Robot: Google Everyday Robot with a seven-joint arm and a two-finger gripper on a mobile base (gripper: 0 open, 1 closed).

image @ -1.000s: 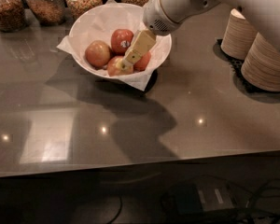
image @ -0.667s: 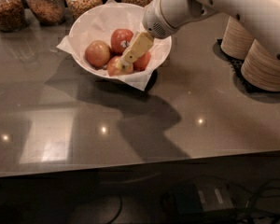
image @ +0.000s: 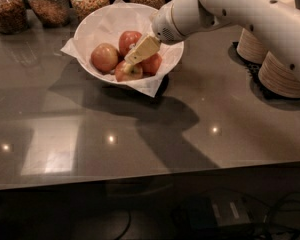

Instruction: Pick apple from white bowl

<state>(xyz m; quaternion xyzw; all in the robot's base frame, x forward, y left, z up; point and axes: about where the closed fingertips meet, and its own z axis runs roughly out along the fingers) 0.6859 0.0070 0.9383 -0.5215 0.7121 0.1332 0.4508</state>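
Observation:
The white bowl (image: 95,26), lined with crumpled white paper, stands at the back of the dark counter. Several red-yellow apples lie in it: one at the left (image: 104,57), one at the back (image: 129,39), one at the front (image: 129,72) and one at the right (image: 151,64). My gripper (image: 130,63) reaches down into the bowl from the right on the white arm (image: 230,9). Its tan fingers (image: 141,50) rest over the front apple, between the other apples.
Several glass jars (image: 49,4) of dry food stand behind the bowl. Stacks of tan paper bowls (image: 282,71) stand at the right on a dark mat. The counter's front edge (image: 150,176) runs across the lower view.
The arm has lowered a little and the gripper has pushed slightly deeper among the apples. The apples and bowl have not visibly moved.

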